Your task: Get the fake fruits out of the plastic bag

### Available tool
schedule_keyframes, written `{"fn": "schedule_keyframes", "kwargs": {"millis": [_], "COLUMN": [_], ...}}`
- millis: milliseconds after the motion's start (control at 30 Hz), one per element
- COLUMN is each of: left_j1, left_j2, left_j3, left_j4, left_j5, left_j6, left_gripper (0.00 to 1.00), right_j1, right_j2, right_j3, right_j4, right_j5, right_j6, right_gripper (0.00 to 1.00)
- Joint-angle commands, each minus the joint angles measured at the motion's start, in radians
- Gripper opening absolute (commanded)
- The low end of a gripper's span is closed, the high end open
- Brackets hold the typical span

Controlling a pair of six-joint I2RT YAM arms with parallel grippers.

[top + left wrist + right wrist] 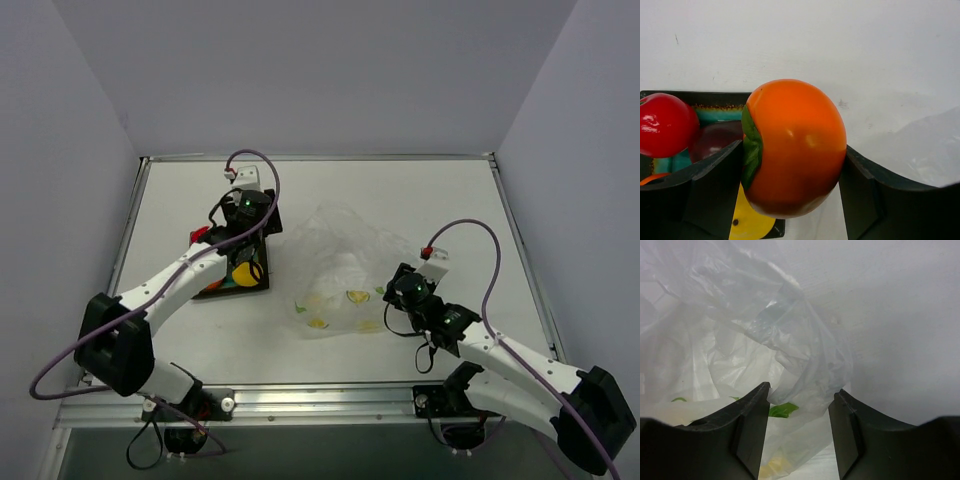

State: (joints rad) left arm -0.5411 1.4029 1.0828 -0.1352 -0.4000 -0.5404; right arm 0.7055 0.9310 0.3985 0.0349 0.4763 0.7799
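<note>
The clear plastic bag (345, 262) with lemon-slice prints lies crumpled at the table's middle. My left gripper (243, 232) hangs over the right edge of the teal plate (258, 283). In the left wrist view it (792, 155) is shut on an orange fake fruit (795, 140) with a green leafy cap. My right gripper (402, 290) sits at the bag's right edge. In the right wrist view its jaws (800, 407) stand open, with a loose fold of the bag (805, 365) between them and not pinched. No fruit shows inside the bag.
On the dark-rimmed plate (695, 95) lie a red fruit (665, 125), a dark purple one (715, 140) and a yellow one (747, 225). Grey walls close in the white table (420, 195) on three sides.
</note>
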Motion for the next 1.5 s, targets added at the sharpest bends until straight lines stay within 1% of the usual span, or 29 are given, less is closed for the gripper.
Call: {"fn": "schedule_keyframes", "kwargs": {"millis": [0, 33, 133, 367, 433, 633, 800, 833, 933, 1033, 1067, 1200, 1367, 1467], "left_j1": [0.033, 0.039, 0.047, 0.049, 0.049, 0.052, 0.052, 0.053, 0.053, 0.053, 0.052, 0.052, 0.053, 0.053], "left_j2": [0.066, 0.106, 0.157, 0.257, 0.286, 0.369, 0.410, 0.421, 0.447, 0.462, 0.464, 0.475, 0.487, 0.492], "left_j3": [0.077, 0.094, 0.115, 0.166, 0.177, 0.226, 0.255, 0.265, 0.281, 0.279, 0.279, 0.281, 0.285, 0.290], "left_j4": [-0.023, -0.024, 0.002, -0.017, -0.024, -0.056, -0.067, -0.069, -0.084, -0.092, -0.092, -0.096, -0.110, -0.116], "left_j5": [-0.002, -0.003, -0.034, -0.074, -0.085, -0.137, -0.166, -0.171, -0.194, -0.203, -0.203, -0.200, -0.209, -0.214], "left_j6": [0.040, 0.042, 0.074, 0.123, 0.137, 0.171, 0.195, 0.206, 0.214, 0.214, 0.212, 0.211, 0.211, 0.209], "left_gripper": [0.27, 0.27, 0.27, 0.28, 0.31, 0.34, 0.42, 0.46, 0.50, 0.58, 0.63, 0.74, 0.76, 0.80], "right_j1": [-0.008, -0.008, -0.008, -0.009, -0.009, -0.009, -0.011, -0.009, -0.009, -0.009, -0.009, -0.009, -0.009, -0.009], "right_j2": [-0.034, -0.035, -0.047, -0.080, -0.084, -0.110, -0.129, -0.129, -0.123, -0.135, -0.145, -0.161, -0.185, -0.195], "right_j3": [-0.020, -0.023, -0.027, -0.036, -0.035, -0.043, -0.047, -0.047, -0.044, -0.043, -0.043, -0.038, -0.032, -0.029], "right_j4": [0.030, 0.028, 0.028, 0.028, 0.028, 0.030, 0.028, 0.030, 0.028, 0.026, 0.028, 0.016, -0.006, -0.015], "right_j5": [-0.010, -0.013, -0.024, -0.034, -0.038, -0.051, -0.057, -0.061, -0.061, -0.061, -0.061, -0.054, -0.042, -0.042], "right_j6": [-0.010, -0.014, -0.014, -0.013, -0.014, -0.010, -0.013, -0.011, -0.008, -0.010, -0.010, -0.010, -0.010, -0.008], "right_gripper": [0.45, 0.45, 0.45, 0.44, 0.44, 0.45, 0.45, 0.45, 0.45, 0.45, 0.45, 0.45, 0.45, 0.46]}}
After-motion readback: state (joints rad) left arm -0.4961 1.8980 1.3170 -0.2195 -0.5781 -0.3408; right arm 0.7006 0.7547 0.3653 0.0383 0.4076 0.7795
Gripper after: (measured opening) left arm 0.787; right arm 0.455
